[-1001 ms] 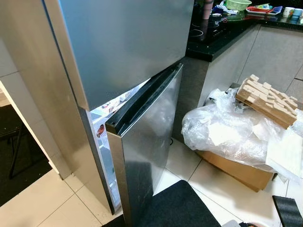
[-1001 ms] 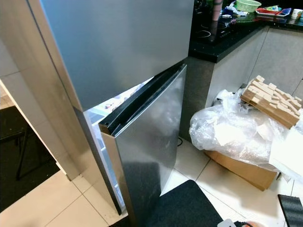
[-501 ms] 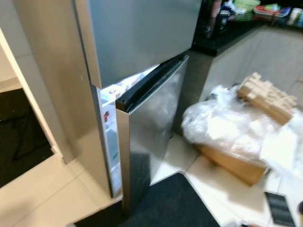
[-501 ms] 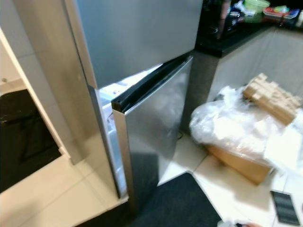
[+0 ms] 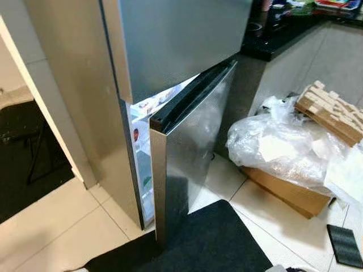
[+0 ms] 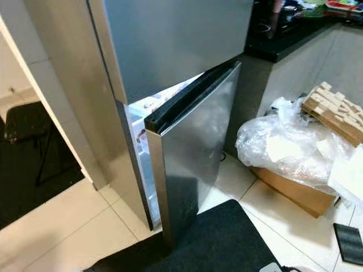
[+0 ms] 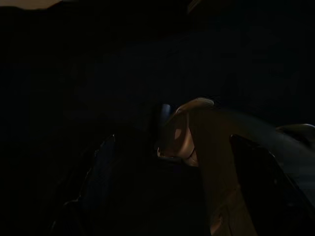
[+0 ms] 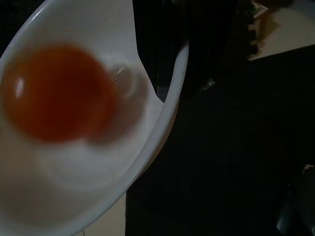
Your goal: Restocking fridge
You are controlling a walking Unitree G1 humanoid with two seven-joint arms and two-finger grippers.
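A steel fridge stands before me with its upper door [image 5: 181, 39] closed. The lower door [image 5: 193, 141] hangs ajar, and the lit gap [image 5: 142, 153] on its left shows door shelves with a few items. In the right wrist view a white bowl [image 8: 74, 167] sits very close to the camera with an orange fruit [image 8: 54, 93] in it. My right gripper is shut on the bowl's rim, above a black mat. The left wrist view is very dark, with only dim shapes to make out.
A black mat [image 5: 198, 243] lies on the tiled floor at the fridge's foot. To the right are a cardboard box [image 5: 283, 192] under crumpled clear plastic [image 5: 278, 147], a wooden rack [image 5: 332, 110], and a black counter [image 5: 283, 34]. A dark doorway [image 5: 28, 153] opens on the left.
The whole picture has shifted and sharpened as the camera moved, so the fridge sits more to the right. The lower door stays ajar by about the same amount.
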